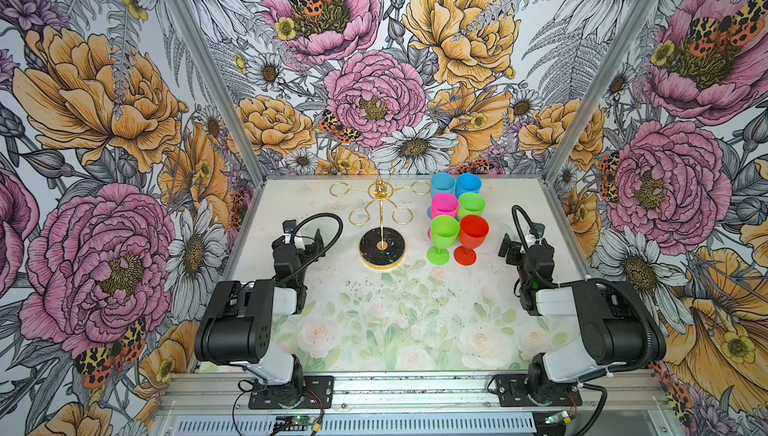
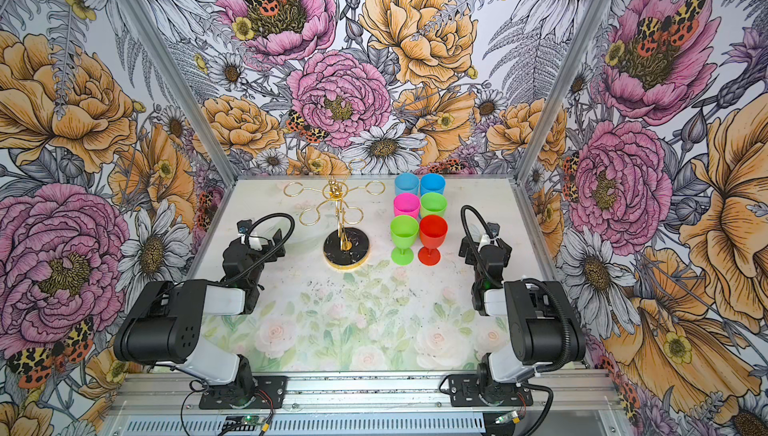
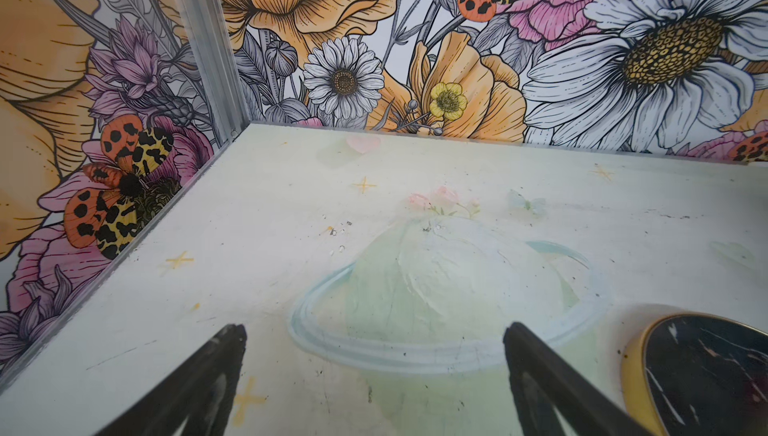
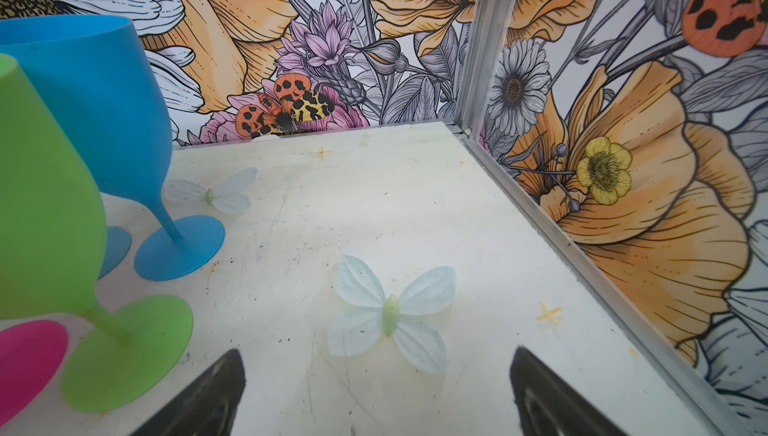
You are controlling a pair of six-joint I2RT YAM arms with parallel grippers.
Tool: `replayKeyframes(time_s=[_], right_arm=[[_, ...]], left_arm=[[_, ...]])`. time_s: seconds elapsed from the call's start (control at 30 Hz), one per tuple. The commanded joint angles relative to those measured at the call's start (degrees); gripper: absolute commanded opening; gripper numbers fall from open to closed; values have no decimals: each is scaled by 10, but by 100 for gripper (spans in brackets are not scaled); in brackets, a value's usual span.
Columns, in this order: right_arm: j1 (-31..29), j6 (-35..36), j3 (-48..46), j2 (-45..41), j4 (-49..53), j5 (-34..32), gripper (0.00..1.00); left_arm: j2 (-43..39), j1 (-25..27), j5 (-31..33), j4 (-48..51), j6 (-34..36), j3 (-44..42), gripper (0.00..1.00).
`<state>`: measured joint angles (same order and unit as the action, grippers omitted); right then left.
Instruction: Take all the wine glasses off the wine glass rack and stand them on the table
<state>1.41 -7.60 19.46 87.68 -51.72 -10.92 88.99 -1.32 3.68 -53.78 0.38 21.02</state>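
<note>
The wine glass rack (image 1: 382, 193) is a gold wire stand on a round black base (image 1: 382, 247) at the back middle of the table, shown in both top views (image 2: 347, 249). Nothing hangs in its curled loops. Several plastic wine glasses stand upright on the table to its right: two blue (image 1: 443, 184), one pink (image 1: 444, 205), two green (image 1: 444, 232) and one red (image 1: 473, 233). My left gripper (image 3: 374, 330) is open over bare table, left of the rack's base (image 3: 706, 371). My right gripper (image 4: 376, 355) is open, right of the green glass (image 4: 41, 205) and blue glass (image 4: 104, 101).
Flowered walls with aluminium posts (image 1: 199, 60) close in the table on three sides. Both arm bases are bolted to the rail at the front edge (image 1: 411, 388). The table's front half (image 1: 399, 321) carries a printed rose pattern.
</note>
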Motion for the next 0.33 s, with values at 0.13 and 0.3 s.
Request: replayKeyframes(time_s=[0.13,0.3], right_arm=[[-5,18,27,5,12,17,100],[-11,23,21,2,2,9,99]], left_arm=[[0,-4,2,-10,-11,2,99],[0,-4,2,-9,-11,2,99]])
